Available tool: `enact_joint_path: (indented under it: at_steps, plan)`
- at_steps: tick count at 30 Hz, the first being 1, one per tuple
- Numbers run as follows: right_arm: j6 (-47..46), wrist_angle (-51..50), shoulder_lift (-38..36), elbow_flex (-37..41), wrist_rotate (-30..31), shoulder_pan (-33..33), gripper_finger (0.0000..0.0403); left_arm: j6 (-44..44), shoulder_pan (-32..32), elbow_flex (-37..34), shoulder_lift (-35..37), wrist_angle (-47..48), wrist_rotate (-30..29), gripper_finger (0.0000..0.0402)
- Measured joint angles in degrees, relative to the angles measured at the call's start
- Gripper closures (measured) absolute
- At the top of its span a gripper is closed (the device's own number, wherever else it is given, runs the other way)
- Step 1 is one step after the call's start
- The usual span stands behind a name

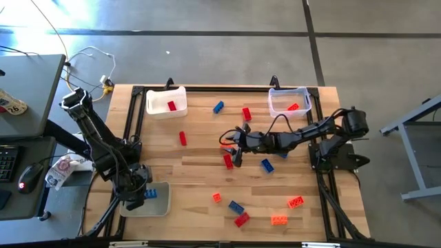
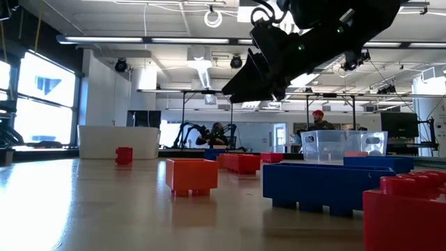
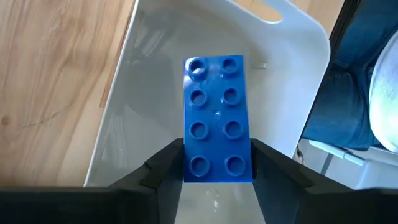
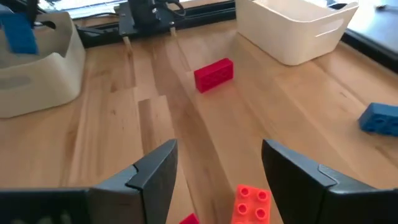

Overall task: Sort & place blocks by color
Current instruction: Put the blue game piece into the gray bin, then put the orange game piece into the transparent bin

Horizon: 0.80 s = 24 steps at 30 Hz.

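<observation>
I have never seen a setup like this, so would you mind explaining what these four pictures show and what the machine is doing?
Two dark robot arms work at a wooden table. One camera looks straight down, one sits at table height, and one rides on each wrist. Small red, blue and orange blocks lie scattered, with whitish trays at the corners. The left tool is over the near-left tray, its fingers holding a blue block above it. The right tool hovers open over mid-table, above an orange block. A red block lies beyond it.

Orange block (image 4: 252,205) cut off at right wrist pic edge w/ red sliver (image 4: 188,219) beside; distant person (image 2: 318,120) too small.
</observation>
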State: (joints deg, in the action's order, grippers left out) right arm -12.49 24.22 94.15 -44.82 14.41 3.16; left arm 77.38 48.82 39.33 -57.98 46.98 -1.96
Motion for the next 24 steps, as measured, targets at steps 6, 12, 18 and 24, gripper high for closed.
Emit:
enact_joint_path:
  at_steps: [6,12,18,24]
  plan:
    - [-1.6,0.1,0.0,0.0,-1.1,-0.7,0.0182,-0.5,0.0,0.0,0.0,0.0,-1.6,0.0206]
    - [-0.6,-0.6,0.0,-1.7,-0.9,-1.2,0.0182,-1.0,0.0,0.0,0.0,0.0,-1.1,0.0198]
    - [2.0,-11.1,0.0,-8.9,-1.0,-2.5,0.0182,-3.2,0.0,1.0,0.2,-0.1,-1.4,0.02]
    - [-0.9,-20.4,0.0,-12.9,-0.9,-3.6,0.0182,-12.2,-0.1,4.5,0.9,-0.1,-5.9,0.02]
